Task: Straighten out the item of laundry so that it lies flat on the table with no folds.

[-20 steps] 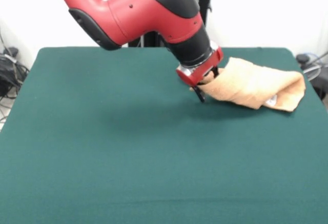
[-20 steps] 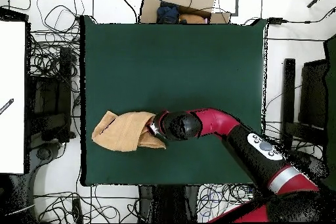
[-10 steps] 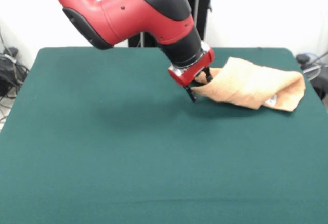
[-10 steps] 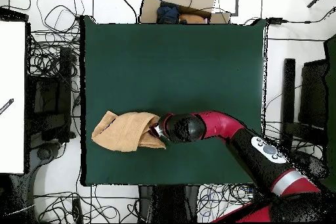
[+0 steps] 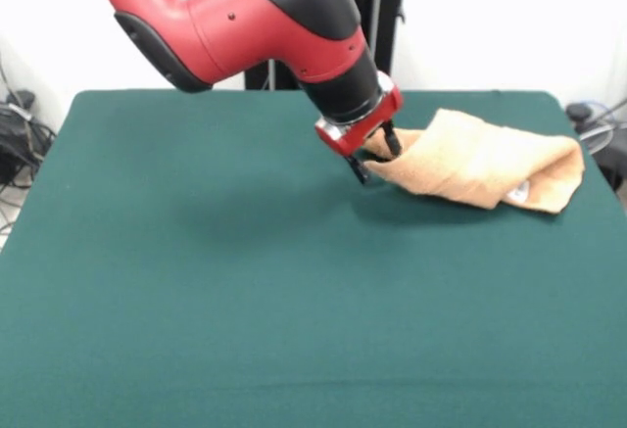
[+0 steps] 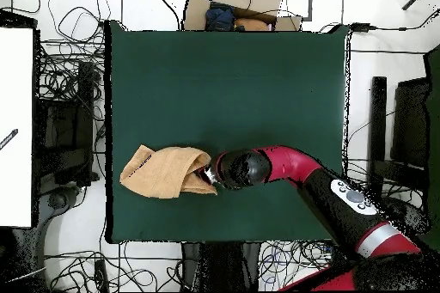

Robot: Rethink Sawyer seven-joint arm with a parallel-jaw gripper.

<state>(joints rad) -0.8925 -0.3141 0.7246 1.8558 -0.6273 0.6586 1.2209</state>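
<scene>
The item of laundry (image 5: 480, 164), a peach-orange towel, lies bunched and folded over itself at the far right of the green table (image 5: 196, 281). A white label shows at its lower right fold. My gripper (image 5: 375, 158) is at the towel's left tip, tilted, and open at that corner, which is raised slightly off the cloth. In the overhead view the towel (image 6: 163, 172) sits near the table's (image 6: 223, 83) left edge, with the gripper (image 6: 208, 174) at its right end.
A cardboard box (image 6: 236, 2) with dark items stands beyond the table's top edge in the overhead view. Tangled cables (image 6: 73, 75) surround the table, and a white board (image 6: 17, 126) lies at the left.
The gripper has shifted a little left and up in the front view. The towel has stayed put.
</scene>
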